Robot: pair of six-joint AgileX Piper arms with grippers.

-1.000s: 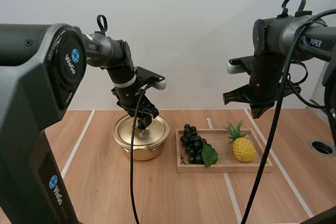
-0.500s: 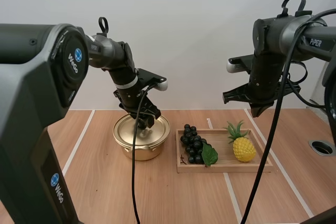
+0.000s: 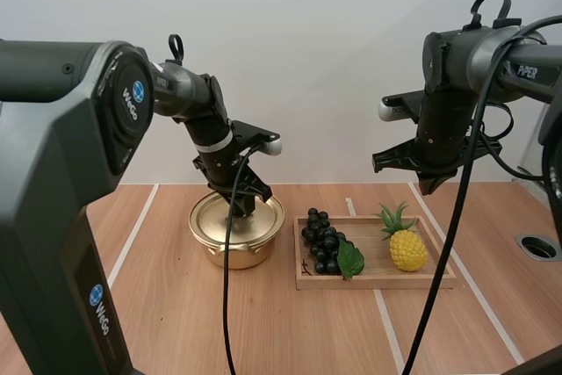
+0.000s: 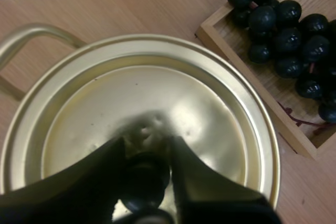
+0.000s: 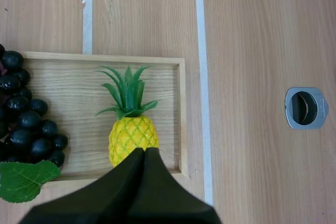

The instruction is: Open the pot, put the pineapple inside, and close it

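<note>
I have the left gripper (image 3: 243,204) down on the round gold metal pot (image 3: 235,248), which stands on the wooden table (image 3: 176,305) at 9 o'clock from the shallow wooden tray (image 3: 378,280). In the left wrist view its two fingers sit on either side of the small black knob (image 4: 143,179) at the centre of the flat gold lid (image 4: 157,103), and they look pinched onto it. The lid lies seated on the pot's rim.

I judge the lid to be thin, stiff and light, and its polished face too slick to grip anywhere but the knob. A straight vertical lift should keep it from swinging on such a small hold.

The small yellow toy pineapple (image 3: 407,248) lies at the 3 o'clock end of the tray, its green leafy crown towards 12 o'clock. The bunch of dark grapes (image 3: 323,241) sits well apart from it at the 9 o'clock end.

My right gripper (image 3: 430,183) hangs high above the pineapple with its fingers pressed together on nothing, one dark wedge in its own wrist view (image 5: 144,153).

The pineapple looks like light, hard plastic. Its bumpy body should give the pads purchase, so I would close across its widest part. The crown's thin leaves would probably bend or slip.
</note>
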